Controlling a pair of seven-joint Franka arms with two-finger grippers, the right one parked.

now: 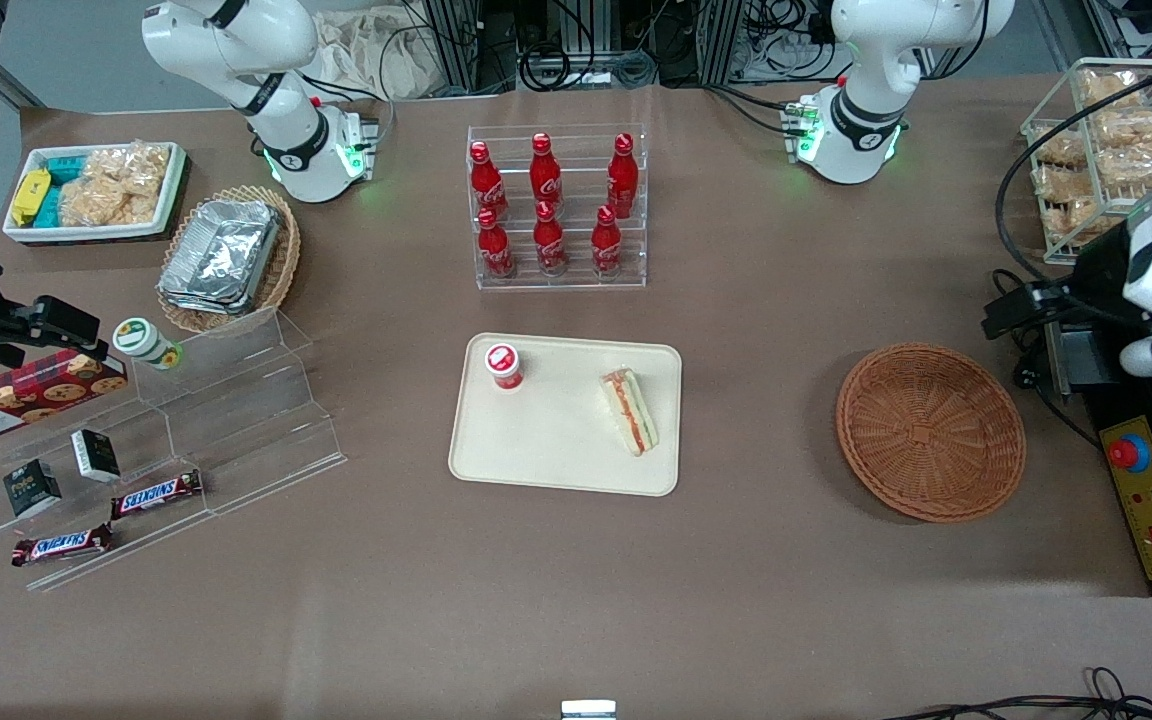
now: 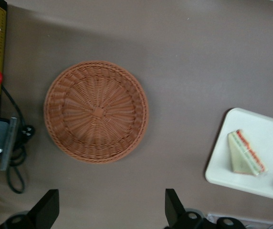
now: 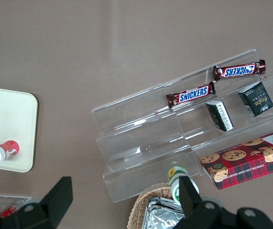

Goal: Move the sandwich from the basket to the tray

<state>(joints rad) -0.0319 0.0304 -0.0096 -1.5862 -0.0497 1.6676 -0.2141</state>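
The sandwich (image 1: 630,411) (image 2: 245,152), a white bread wedge with red and green filling, lies on the cream tray (image 1: 556,440) (image 2: 270,181), at the tray's end toward the working arm. The reddish-brown wicker basket (image 1: 930,431) (image 2: 96,111) sits empty on the table, toward the working arm's end. My left gripper (image 1: 1021,305) (image 2: 110,210) hangs high above the table's edge beside the basket, away from the tray. It is open, its fingers wide apart with only bare table between them.
A small red-capped bottle (image 1: 504,365) lies on the tray. A rack of cola bottles (image 1: 558,205) stands farther from the camera than the tray. A yellow control box (image 1: 1151,500) and cables lie beside the basket. An acrylic stand (image 1: 186,440) with snacks sits toward the parked arm's end.
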